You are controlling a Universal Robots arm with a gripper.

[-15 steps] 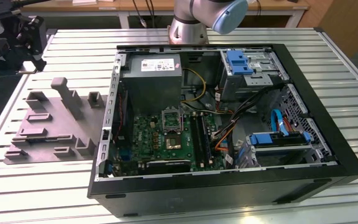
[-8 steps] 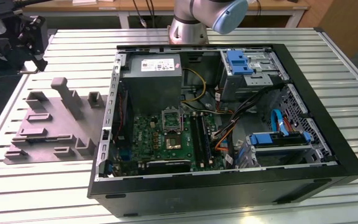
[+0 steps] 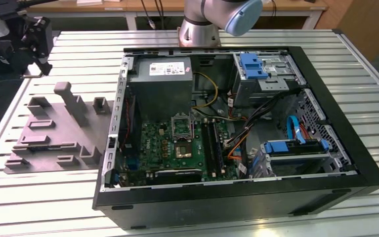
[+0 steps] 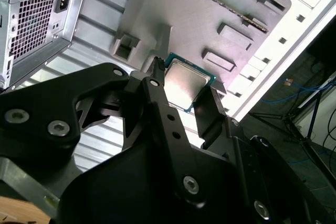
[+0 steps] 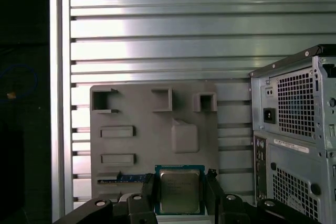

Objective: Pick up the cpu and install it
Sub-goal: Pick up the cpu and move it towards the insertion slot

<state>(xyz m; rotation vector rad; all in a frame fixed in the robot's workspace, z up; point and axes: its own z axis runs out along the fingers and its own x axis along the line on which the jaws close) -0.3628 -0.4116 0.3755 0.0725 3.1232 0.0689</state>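
Note:
My gripper [image 5: 180, 183] is shut on the cpu [image 5: 179, 192], a thin square chip with a silvery-grey top and a pale green rim. One black finger [image 5: 148, 188] presses each side of the chip. In the second wrist view the cpu [image 4: 186, 80] sits in the gripper [image 4: 184, 86], lifted well above the grey plastic fixture [image 4: 210, 19]. In the exterior view the gripper [image 3: 39, 68] hangs over the table's far left corner, beyond the fixture [image 3: 57, 136]. The metal-framed socket [image 3: 181, 127] lies on the green board inside the open computer case [image 3: 242, 190].
The open case takes up the middle and the exterior view's right of the slatted metal table [image 3: 44, 197]; its rear panel [image 5: 294, 129] is close beside the gripper. A memory stick [image 5: 123, 178] lies in a fixture slot. Upright posts [image 3: 74, 101] rise from the fixture. The arm's base [image 3: 199, 29] stands behind the case.

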